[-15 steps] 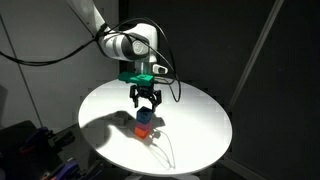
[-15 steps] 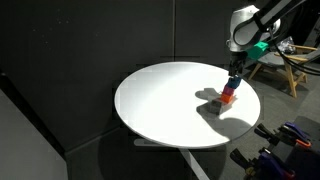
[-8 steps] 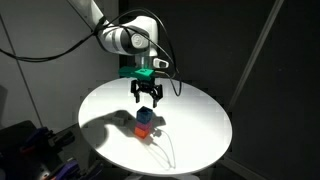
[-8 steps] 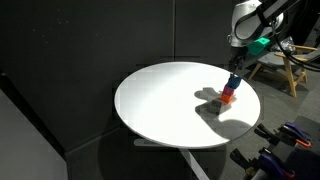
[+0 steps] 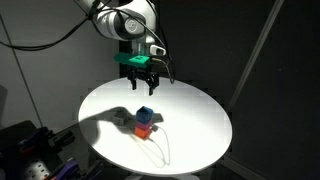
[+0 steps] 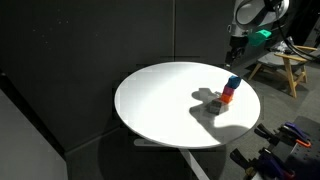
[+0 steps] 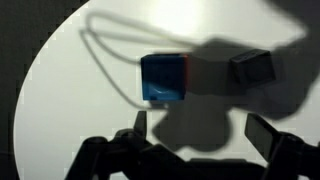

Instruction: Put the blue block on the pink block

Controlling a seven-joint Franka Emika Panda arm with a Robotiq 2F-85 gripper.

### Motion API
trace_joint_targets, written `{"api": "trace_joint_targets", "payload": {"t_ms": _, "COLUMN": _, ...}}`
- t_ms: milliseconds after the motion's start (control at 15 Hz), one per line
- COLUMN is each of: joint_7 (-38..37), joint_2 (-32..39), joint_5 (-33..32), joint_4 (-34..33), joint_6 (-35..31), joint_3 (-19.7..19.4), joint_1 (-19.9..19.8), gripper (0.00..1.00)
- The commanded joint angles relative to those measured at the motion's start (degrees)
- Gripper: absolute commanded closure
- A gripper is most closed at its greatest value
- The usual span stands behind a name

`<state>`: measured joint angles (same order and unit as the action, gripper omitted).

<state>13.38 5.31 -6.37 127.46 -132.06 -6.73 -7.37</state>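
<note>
The blue block (image 5: 145,115) sits on top of a reddish-pink block (image 5: 145,131), which I take for the pink block, on the white round table (image 5: 200,110). The stack also shows in an exterior view, blue (image 6: 232,83) over pink (image 6: 227,97). In the wrist view the blue block (image 7: 163,78) shows from above, with a red strip of the lower block (image 7: 187,75) at its side. My gripper (image 5: 141,88) hangs open and empty well above the stack, apart from it; it also shows in the wrist view (image 7: 200,125) and in an exterior view (image 6: 233,60).
The thin shadow of a hanging cable (image 5: 165,150) loops on the table by the stack. A dark block-like shape (image 7: 252,68) lies in shadow beside the stack. A wooden chair (image 6: 275,65) stands beyond the table edge. Dark gear (image 5: 30,150) sits low beside the table.
My gripper has risen straight up away from the stack, staying open. The blue block stays on the lower block.
</note>
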Motion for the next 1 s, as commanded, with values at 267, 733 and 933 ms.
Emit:
{"api": "trace_joint_targets", "payload": {"t_ms": 267, "joint_7": 3.0, "joint_2": -6.7, "joint_5": 4.6, "joint_4": 1.7, "joint_6": 4.6, "joint_3": 1.1, "joint_1": 0.9, "gripper": 0.00}}
{"api": "trace_joint_targets", "payload": {"t_ms": 733, "joint_7": 0.7, "joint_2": -11.0, "joint_5": 2.6, "joint_4": 1.7, "joint_6": 13.7, "joint_3": 1.4, "joint_1": 2.2, "gripper": 0.00}}
{"api": "trace_joint_targets", "payload": {"t_ms": 933, "joint_7": -0.8, "joint_2": -12.7, "joint_5": 1.8, "joint_4": 1.7, "joint_6": 16.8, "joint_3": 1.6, "joint_1": 2.4, "gripper": 0.00}}
